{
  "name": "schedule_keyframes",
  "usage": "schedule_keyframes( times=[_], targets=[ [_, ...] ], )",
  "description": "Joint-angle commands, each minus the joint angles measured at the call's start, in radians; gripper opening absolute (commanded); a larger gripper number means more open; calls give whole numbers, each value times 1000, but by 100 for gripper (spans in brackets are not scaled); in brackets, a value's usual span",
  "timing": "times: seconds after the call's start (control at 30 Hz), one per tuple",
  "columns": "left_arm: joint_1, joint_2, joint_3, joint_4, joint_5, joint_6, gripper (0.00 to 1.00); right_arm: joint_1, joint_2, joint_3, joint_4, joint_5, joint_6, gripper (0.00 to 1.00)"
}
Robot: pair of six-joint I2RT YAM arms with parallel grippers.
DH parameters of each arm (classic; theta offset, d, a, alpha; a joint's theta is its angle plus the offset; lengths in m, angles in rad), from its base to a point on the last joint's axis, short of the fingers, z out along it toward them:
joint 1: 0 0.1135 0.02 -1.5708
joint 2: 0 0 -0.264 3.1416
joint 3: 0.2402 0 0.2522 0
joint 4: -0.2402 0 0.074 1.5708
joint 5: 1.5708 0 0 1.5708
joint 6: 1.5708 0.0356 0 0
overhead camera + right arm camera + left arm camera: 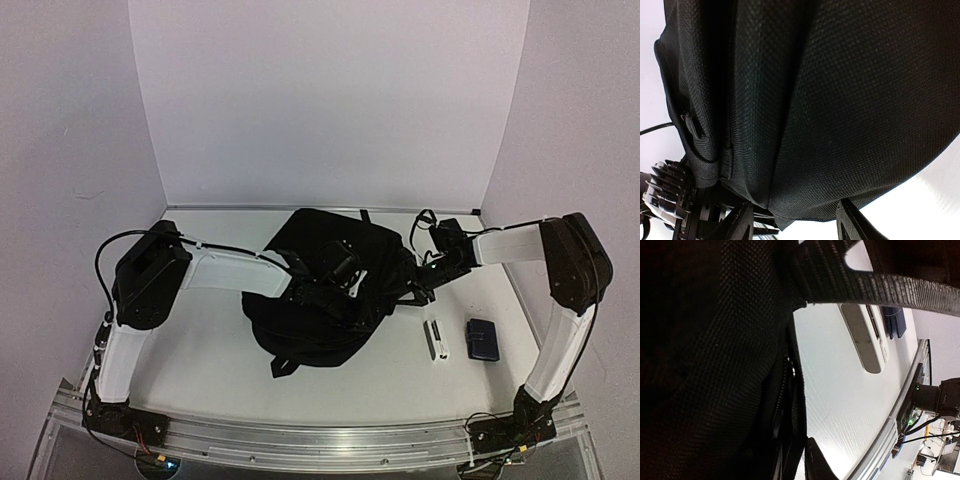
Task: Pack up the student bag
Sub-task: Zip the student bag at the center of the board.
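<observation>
Resting on the white table top (220, 360), at the centre of the top view, the student bag (310, 235), a large black soft fabric backpack, lies slumped with both arms at it; the step in hand looks to be getting its mouth open and held so that things can go in. Of the two, the left gripper (330, 280) is sunk into the middle of the bag; black weave fills the left half of its wrist view, so I cannot tell whether its fingers are together or apart, nor what they hold. At the bag's right edge is the right gripper (795, 226); its two fingers stand apart at the bottom of its wrist view with a thick bulge of fabric between them, though whether they pinch it I cannot tell. To do this well, I judge each grip should sit on cloth just beside the dark metal zip (788, 367), not on loose bulk; the pull should be slow and outward, since soft fabric will likely sag shut when slack. A woven black strap (880, 285) crosses the upper right of the left wrist view and could snag a finger; at the lower right of the top view a small dark-blue rectangular case (483, 339) and, just left of it, a white oblong object (436, 340) lie apart from the bag, not yet packed.
</observation>
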Motion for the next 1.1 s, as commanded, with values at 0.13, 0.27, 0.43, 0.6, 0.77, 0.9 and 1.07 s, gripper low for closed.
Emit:
schedule_keyframes(
  times=[0.13,0.27,0.43,0.6,0.77,0.9,1.07],
  targets=[
    [18,35,62,23,-1,-6,13,0,2,-11,27,-27,7,56],
    [21,36,62,37,4,-4,7,0,9,-11,28,-27,8,56],
    [21,15,50,38,6,4,0,0,21,-4,27,0,9,59],
    [18,-47,-12,38,11,5,0,0,56,28,22,47,6,55],
    [3,-97,-74,32,16,6,0,0,82,73,19,106,-5,41],
    [-6,-127,-116,22,15,3,0,-2,94,99,18,131,-4,35],
    [-18,-173,-169,8,12,-3,0,-19,101,134,14,145,7,34]
  ],
)
